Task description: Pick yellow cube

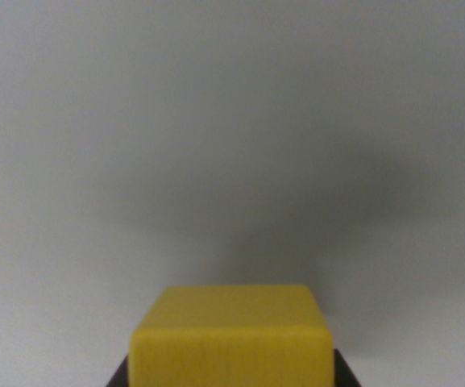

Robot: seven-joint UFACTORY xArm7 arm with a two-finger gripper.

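Yellow cube (232,339) sits at bottom centre of your wrist view, grey table (232,121) behind it, soft shadow above. Dark tool parts flank cube's lower corners; you cannot tell tool's grip state.

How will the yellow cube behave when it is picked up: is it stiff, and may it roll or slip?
The cube looks stiff: its edges are straight and its faces flat, so it should keep its shape. It will probably not roll, since it has flat sides and only slightly rounded corners. Its surface looks smooth and matte, perhaps painted wood, so some slipping is possible. Its weight cannot be judged.
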